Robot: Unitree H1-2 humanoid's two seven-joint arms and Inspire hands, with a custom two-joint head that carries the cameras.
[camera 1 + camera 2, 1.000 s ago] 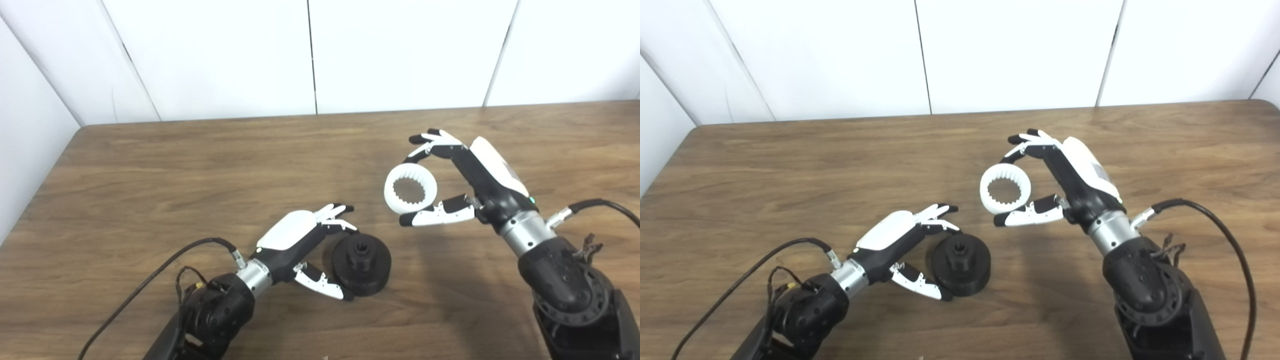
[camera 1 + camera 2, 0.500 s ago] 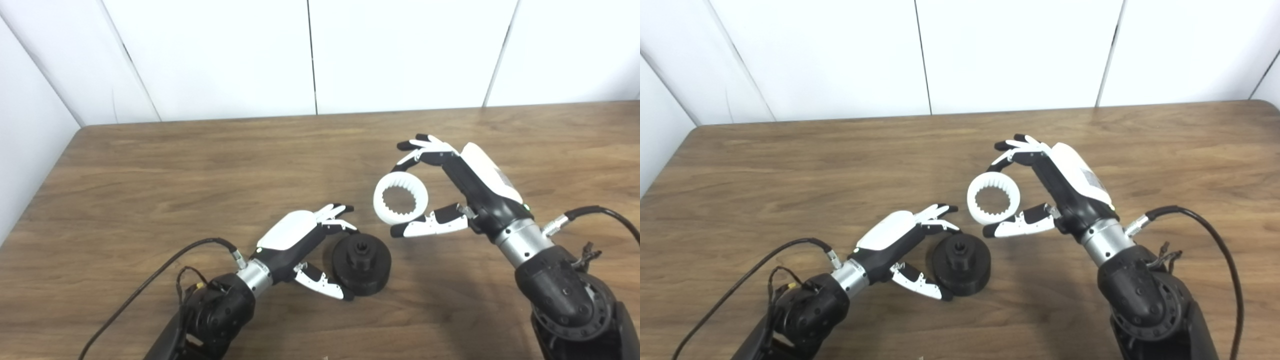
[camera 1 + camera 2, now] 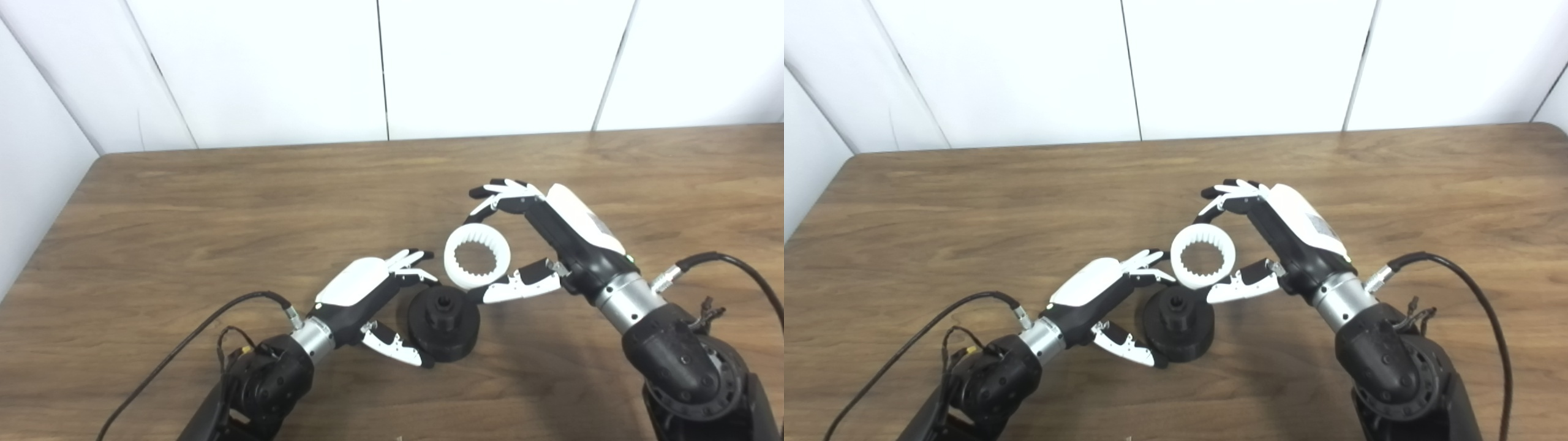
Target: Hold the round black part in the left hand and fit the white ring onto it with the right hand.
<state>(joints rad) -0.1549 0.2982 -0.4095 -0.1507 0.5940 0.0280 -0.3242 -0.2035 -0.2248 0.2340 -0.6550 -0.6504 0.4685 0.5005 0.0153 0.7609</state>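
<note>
The round black part lies flat on the wooden table, its raised hub facing up. My left hand wraps its left side, fingers on the far rim and thumb against the near edge. The white ring, toothed on the inside, is pinched in my right hand, fingers on top and thumb underneath. It hangs tilted toward me, just above and up-right of the black part, overlapping the part's far rim in the picture. Whether ring and part touch is unclear.
The brown table runs to a white panel wall at the back, and its left edge is in view. A black cable trails from the left wrist. Another cable loops from the right wrist.
My right hand has carried the white ring left and toward me, from well right of the black part to just over its far rim. The left hand and the black part have not moved.
</note>
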